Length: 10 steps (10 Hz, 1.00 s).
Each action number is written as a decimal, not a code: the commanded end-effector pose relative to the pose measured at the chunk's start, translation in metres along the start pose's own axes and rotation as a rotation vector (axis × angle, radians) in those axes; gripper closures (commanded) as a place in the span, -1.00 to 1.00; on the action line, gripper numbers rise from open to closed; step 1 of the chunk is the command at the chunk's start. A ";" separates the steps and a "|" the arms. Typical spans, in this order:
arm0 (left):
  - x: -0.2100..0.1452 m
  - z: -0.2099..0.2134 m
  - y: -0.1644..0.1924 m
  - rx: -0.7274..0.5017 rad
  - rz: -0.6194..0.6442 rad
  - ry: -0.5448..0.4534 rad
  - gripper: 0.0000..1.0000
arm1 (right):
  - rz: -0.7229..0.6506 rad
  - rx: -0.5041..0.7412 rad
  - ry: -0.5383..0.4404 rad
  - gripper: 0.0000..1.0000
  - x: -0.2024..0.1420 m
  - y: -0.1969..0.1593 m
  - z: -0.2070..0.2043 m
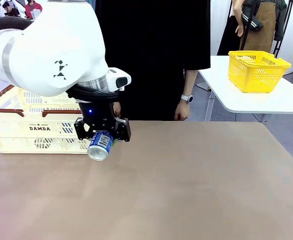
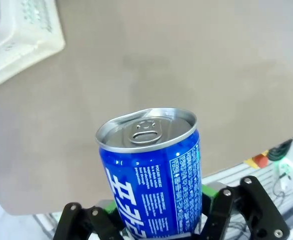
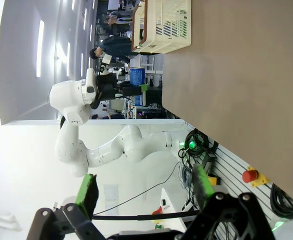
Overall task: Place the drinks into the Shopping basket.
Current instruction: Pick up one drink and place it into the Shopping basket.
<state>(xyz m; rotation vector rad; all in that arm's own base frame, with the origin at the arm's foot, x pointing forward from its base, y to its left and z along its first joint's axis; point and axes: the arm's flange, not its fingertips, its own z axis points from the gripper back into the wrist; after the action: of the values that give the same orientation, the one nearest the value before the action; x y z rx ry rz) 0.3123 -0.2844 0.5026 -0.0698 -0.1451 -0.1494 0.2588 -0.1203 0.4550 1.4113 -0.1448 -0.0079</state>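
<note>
One of the drinks, a blue can with white text and a silver top, hangs tilted well above the table, and my left gripper is shut on it. It is right beside the near right corner of the Shopping basket, a cream slotted crate with a brown rim and "DAMDA" print. The left wrist view has the can clamped between the fingers, with the crate's corner at top left. My right gripper is open with nothing in it and is off the table's near edge. It looks toward the crate and the held can.
A person in black stands at the far edge, hands hanging by the table. A yellow mesh basket sits on a separate white table at the back right. The brown tabletop stretches bare to the right of the can.
</note>
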 end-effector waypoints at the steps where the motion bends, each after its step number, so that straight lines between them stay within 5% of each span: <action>1: 0.012 0.044 0.077 0.087 0.038 -0.094 1.00 | -0.017 0.017 -0.012 -1.00 0.003 0.008 -0.001; 3: 0.032 0.050 0.166 0.023 -0.027 -0.144 1.00 | -0.017 0.017 -0.012 -1.00 0.003 0.008 -0.001; 7: 0.056 0.057 0.328 0.099 0.086 -0.100 1.00 | -0.017 0.017 -0.012 -1.00 0.003 0.008 -0.001; 9: 0.067 0.068 0.354 0.075 0.224 -0.102 1.00 | -0.017 0.017 -0.012 -1.00 0.003 0.008 -0.001; 10: 0.044 0.049 0.351 0.093 0.120 -0.090 1.00 | -0.017 0.017 -0.012 -1.00 0.003 0.008 -0.001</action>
<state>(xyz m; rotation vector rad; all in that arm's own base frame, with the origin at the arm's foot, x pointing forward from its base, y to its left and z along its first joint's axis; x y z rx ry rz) 0.4159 0.0743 0.5403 0.0092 -0.2302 0.0267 0.2588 -0.1205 0.4549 1.4106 -0.1445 -0.0092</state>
